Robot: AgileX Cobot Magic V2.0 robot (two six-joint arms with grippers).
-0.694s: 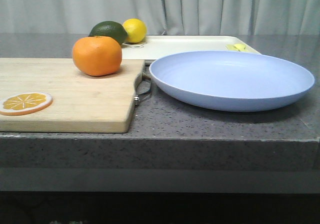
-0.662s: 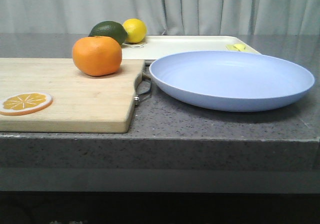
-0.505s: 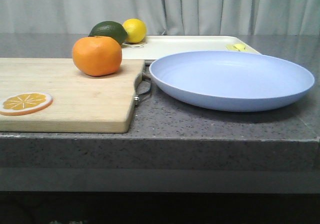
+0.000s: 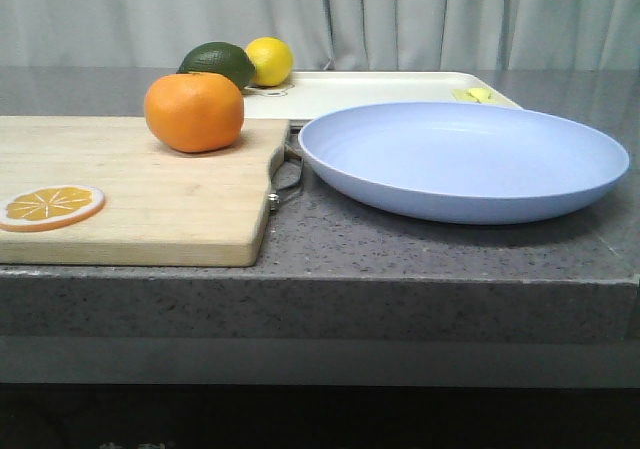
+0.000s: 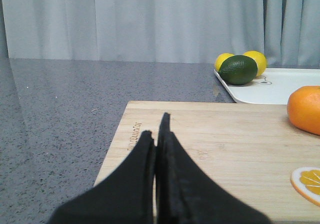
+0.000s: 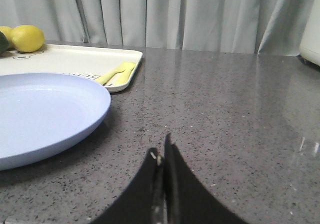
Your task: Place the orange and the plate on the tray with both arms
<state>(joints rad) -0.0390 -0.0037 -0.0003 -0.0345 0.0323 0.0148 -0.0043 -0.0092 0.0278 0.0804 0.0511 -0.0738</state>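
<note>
The orange point(image 4: 194, 111) sits on the back right part of a wooden cutting board point(image 4: 150, 204); it also shows in the left wrist view point(image 5: 306, 109). The lavender-blue plate point(image 4: 463, 159) lies on the counter right of the board, and shows in the right wrist view point(image 6: 40, 112). The cream tray point(image 4: 370, 91) lies behind the plate. My left gripper point(image 5: 156, 129) is shut and empty over the board's near left part. My right gripper point(image 6: 161, 151) is shut and empty over bare counter beside the plate. Neither gripper shows in the front view.
A dark green avocado point(image 4: 219, 63) and a yellow lemon point(image 4: 270, 60) rest at the tray's back left. An orange slice disc point(image 4: 50, 207) lies on the board's front left. A yellow utensil point(image 4: 478, 95) is at the tray's right corner. A grey curtain hangs behind.
</note>
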